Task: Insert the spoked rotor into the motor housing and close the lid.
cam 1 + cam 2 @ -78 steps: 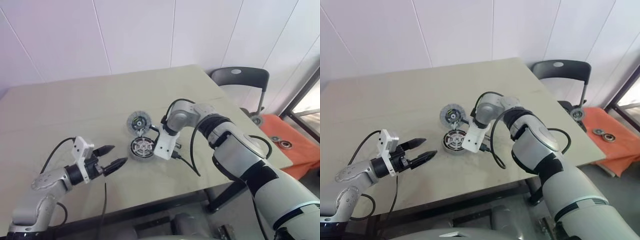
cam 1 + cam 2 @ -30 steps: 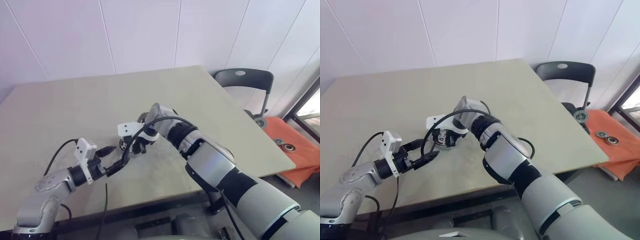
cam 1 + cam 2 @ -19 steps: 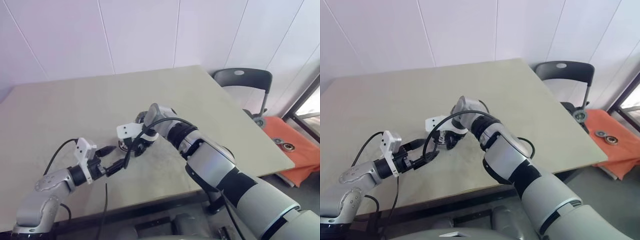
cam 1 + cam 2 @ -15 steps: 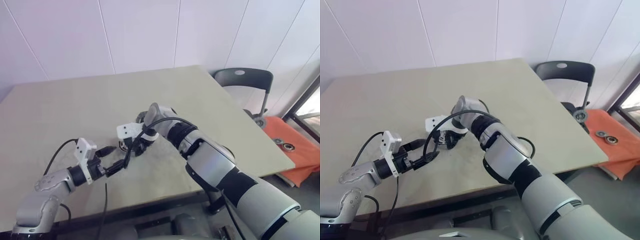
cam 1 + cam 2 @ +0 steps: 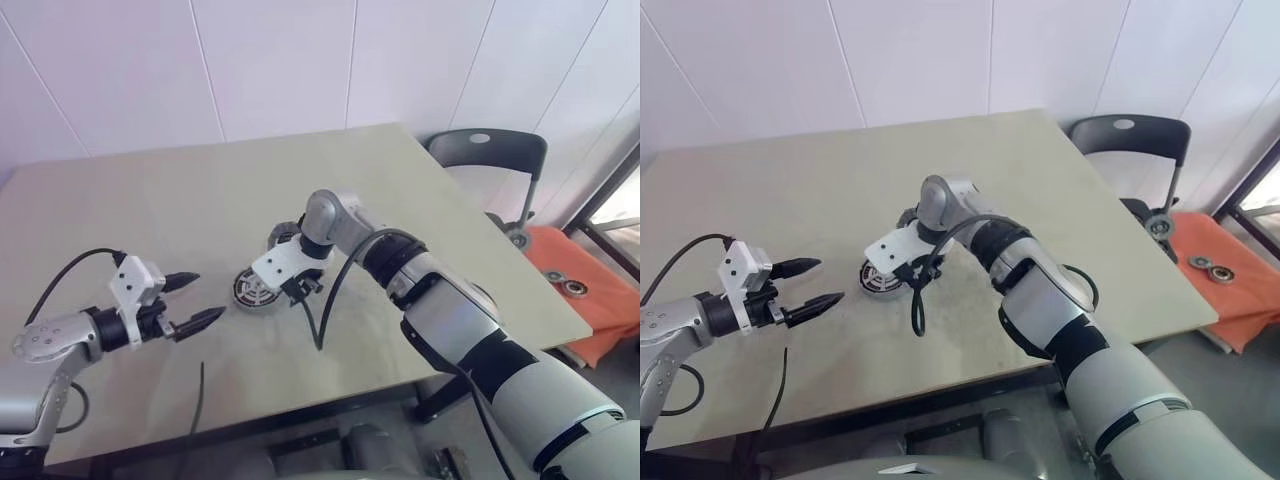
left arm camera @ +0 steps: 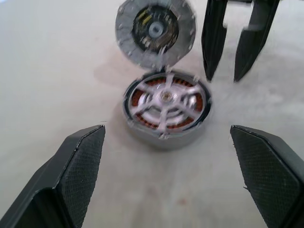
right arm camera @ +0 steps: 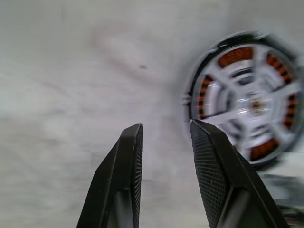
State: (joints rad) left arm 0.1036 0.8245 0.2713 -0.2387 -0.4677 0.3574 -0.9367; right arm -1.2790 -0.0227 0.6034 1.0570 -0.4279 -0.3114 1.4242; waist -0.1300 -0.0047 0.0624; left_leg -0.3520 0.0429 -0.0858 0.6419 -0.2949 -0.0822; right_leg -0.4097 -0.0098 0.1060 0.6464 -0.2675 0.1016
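The motor housing [image 6: 166, 108] stands on the table [image 5: 150, 200], and the spoked rotor [image 6: 165, 97] sits inside it, silver spokes over the copper windings. Just behind it, the grey lid [image 6: 156, 29] lies on the table with its dark hub up. My right gripper [image 7: 166, 127] hangs point-down beside the housing, its fingers a little apart with nothing between them. My left gripper [image 5: 208, 297] is wide open and empty, level above the table to the left of the housing [image 5: 255, 290] and apart from it.
A black cable [image 5: 322, 318] from the right wrist trails over the table near the housing. A dark chair [image 5: 490, 160] stands off the table's far right corner. An orange mat [image 5: 590, 290] with small metal rings lies on the floor to the right.
The right gripper has lifted off the housing and opened a little, uncovering the rotor seated inside. The left gripper has drawn back to the left, away from the housing.
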